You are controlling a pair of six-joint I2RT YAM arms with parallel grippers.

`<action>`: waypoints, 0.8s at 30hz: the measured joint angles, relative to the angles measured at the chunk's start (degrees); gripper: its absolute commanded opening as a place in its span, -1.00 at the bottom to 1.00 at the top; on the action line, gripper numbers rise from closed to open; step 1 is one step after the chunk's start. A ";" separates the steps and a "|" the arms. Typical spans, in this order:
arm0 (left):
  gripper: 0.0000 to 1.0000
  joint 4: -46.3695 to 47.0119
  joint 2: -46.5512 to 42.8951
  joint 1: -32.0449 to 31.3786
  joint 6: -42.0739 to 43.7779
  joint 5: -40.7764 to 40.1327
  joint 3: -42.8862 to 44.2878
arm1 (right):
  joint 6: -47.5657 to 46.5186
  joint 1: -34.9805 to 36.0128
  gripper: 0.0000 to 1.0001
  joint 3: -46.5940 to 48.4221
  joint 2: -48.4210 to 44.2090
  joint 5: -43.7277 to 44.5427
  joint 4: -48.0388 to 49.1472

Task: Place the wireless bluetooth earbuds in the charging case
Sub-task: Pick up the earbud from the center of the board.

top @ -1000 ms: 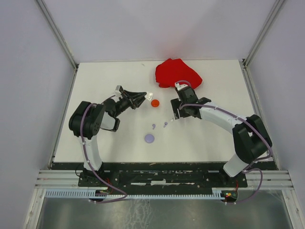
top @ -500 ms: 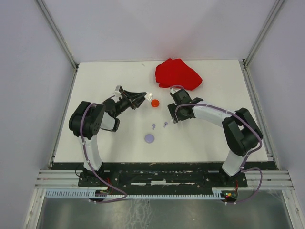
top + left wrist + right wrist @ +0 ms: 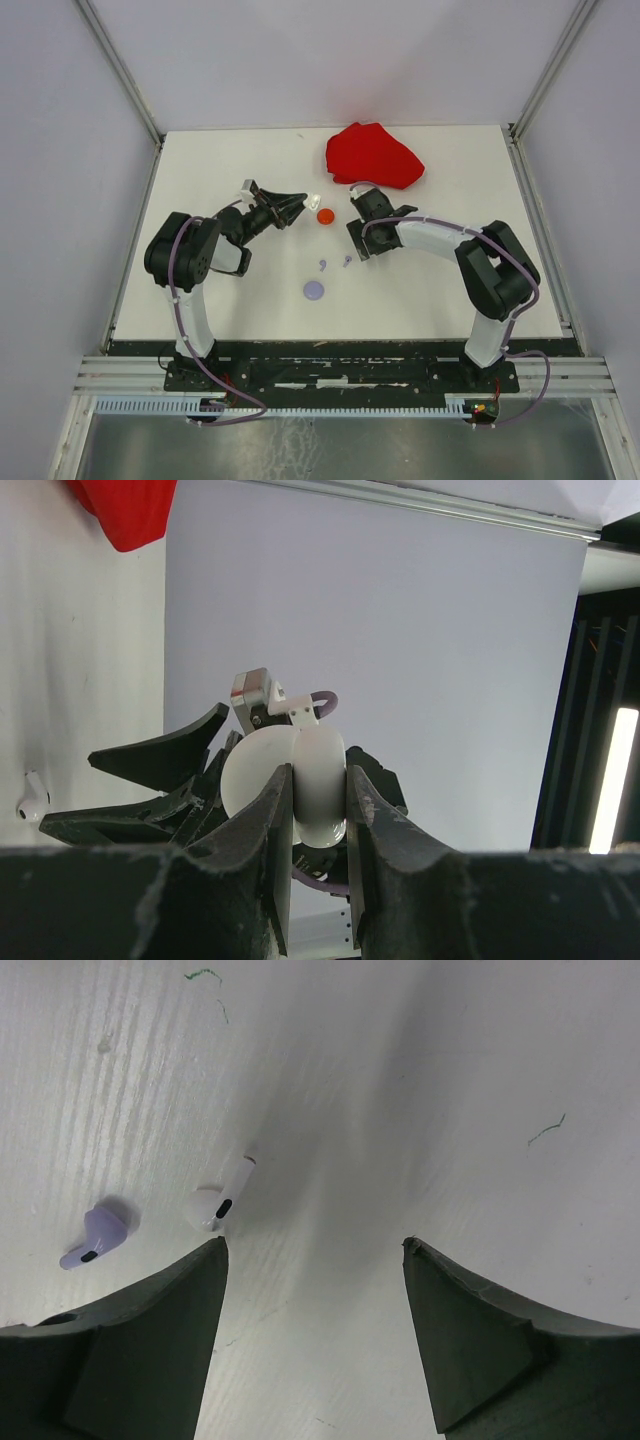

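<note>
Two earbuds (image 3: 222,1203) lay left of frame by the released right hand (image 3: 312,1245); left hand (image 3: 318,780) grasped a white case (image 3: 255,770).

a red heap (image 3: 372,156), likely cloth, lies far back on the white table (image 3: 220,180).

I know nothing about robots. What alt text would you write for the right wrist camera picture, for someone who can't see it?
A white earbud and a lilac earbud, both tiny, lie side by side without touching on a white table. Two dark jaws stand open at the bottom of the picture; the earbuds sit above the picture's left-hand one.
</note>
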 measured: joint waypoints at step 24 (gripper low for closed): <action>-0.94 0.07 0.00 0.76 0.00 0.04 0.00 | -0.87 0.09 0.59 3.61 3.96 0.59 0.61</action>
